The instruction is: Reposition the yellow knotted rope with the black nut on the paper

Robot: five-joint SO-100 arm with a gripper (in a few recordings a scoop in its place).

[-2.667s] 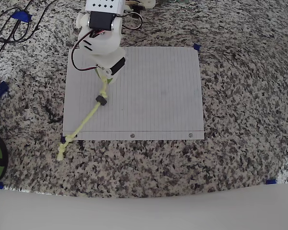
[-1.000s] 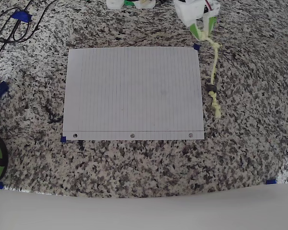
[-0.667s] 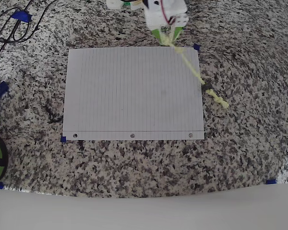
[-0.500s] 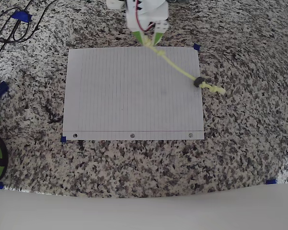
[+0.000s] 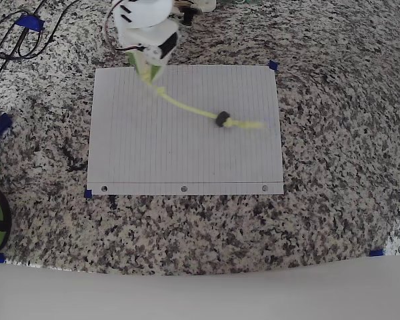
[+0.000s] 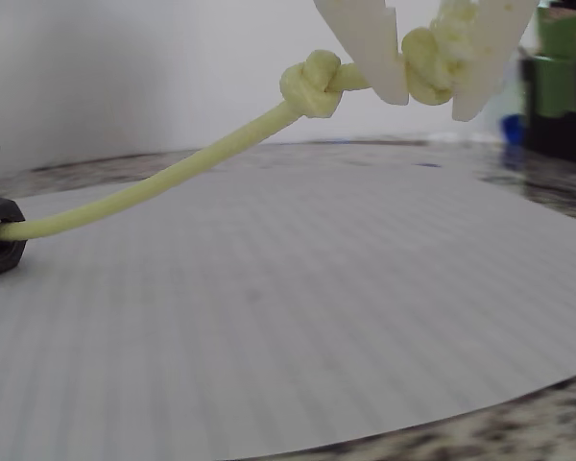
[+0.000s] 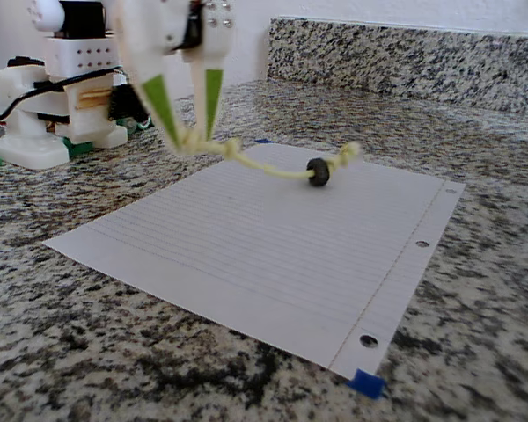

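Overhead view, far-left corner first: the gripper (image 5: 149, 65) is pinching one knotted end of the yellow knotted rope (image 5: 187, 108), fingers closed on the knot. A second ago it hung off the right edge of the paper (image 5: 153, 160), over the granite; now the arm has swung across to the left and dragged the whole cord onto the sheet. That looks like real progress: rope and black nut (image 5: 221, 120) both sit over the paper. The wrist view confirms the held end is lifted clear of the sheet. Moving right, the rope's long axis runs from the far-left held end down to the right, nut past mid-sheet, free tail pointing towards the right edge, blurred.
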